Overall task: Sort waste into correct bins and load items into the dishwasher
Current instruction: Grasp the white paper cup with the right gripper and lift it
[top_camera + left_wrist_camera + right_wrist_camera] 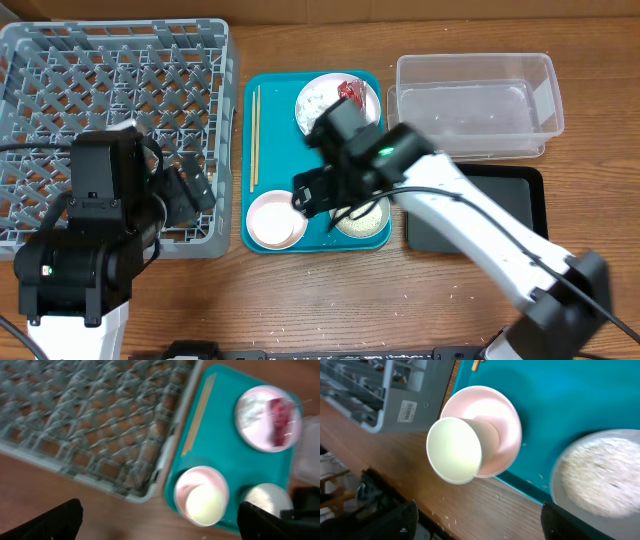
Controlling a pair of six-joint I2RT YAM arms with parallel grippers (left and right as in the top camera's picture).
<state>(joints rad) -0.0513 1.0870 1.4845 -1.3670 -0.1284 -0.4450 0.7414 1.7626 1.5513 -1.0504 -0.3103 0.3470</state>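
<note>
A wooden table (300, 300) is seen from above, and its far left corner is filled by the grey rack (110, 70), in which no dish can be seen. Just right of the rack a teal tray (280, 150) is laid. The clear tub (470, 105) is set at the far right, apart from the teal tray, with nothing seen in it. The black tray (525, 190) is placed just in front of the tub and is partly hidden by the right arm. The left pincer (159, 510) is held over the near right corner of the rack, its fingers spread wide with nothing between them. The right pincer (477, 515) is held above the near part of the teal tray between the two bowls, also spread and holding nothing. The white plate (262, 435) is found at the far right of the teal tray. The pale bowl (557, 492) is set at the near right and is filled with rice (600, 475). The pink bowl (507, 420) is set at the near left, and the cup (455, 450) is standing upright in it. The chopsticks (255, 135) are laid along the tray's left edge. The red wrapper (280, 420) and the white tissue (248, 410) are left on the plate, side by side.
</note>
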